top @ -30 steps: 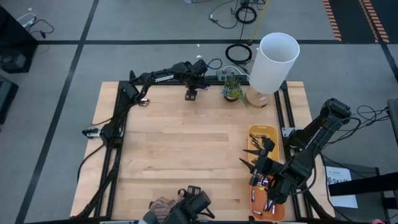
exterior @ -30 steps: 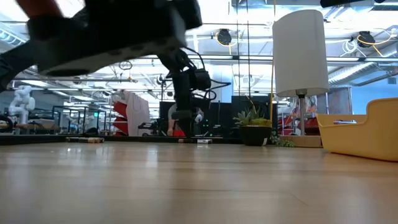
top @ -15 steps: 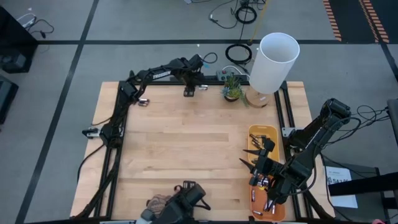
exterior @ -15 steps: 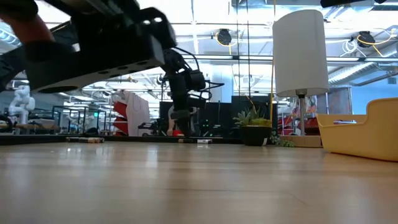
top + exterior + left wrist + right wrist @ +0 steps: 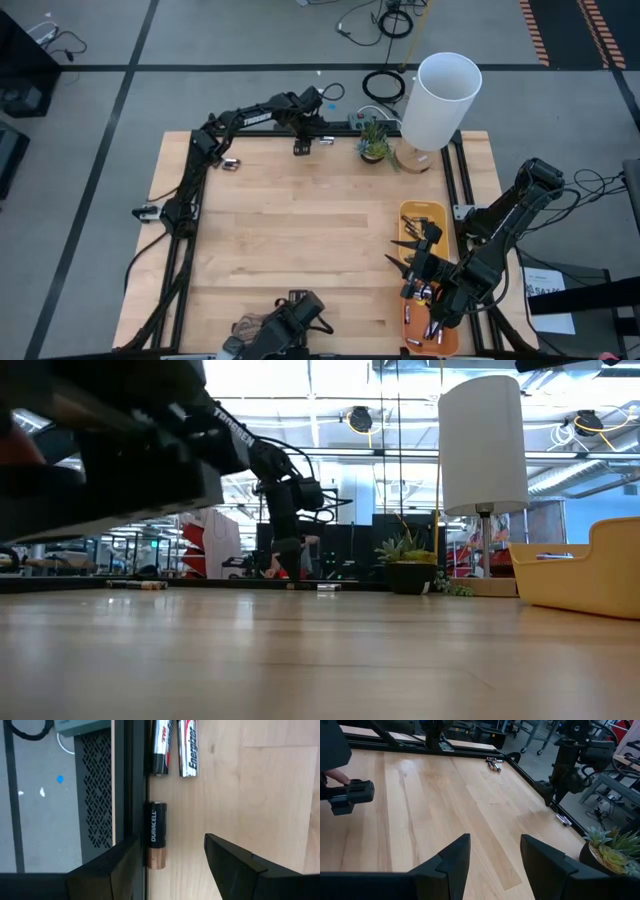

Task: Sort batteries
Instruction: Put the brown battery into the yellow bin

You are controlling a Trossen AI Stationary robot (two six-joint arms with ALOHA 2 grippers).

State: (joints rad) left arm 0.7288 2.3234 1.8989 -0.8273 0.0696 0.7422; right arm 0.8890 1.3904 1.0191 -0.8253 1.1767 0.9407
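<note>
At the surface's (image 5: 300,230) far edge, the left end effector (image 5: 170,857), fingers spread, straddles a copper-ended battery (image 5: 155,841) that the high view cannot resolve, while the right end effector (image 5: 492,852), also spread, hovers empty.

Three small cylindrical batteries lie at the table's far rail: one black-and-copper cell (image 5: 155,834), one dark-bodied cell (image 5: 160,746), one silver-and-black cell (image 5: 188,747). Two plastic trays sit at the right edge, one yellow (image 5: 424,213), one orange (image 5: 448,340). One white cylindrical lamp shade (image 5: 440,98). One small green potted plant (image 5: 374,140).
</note>
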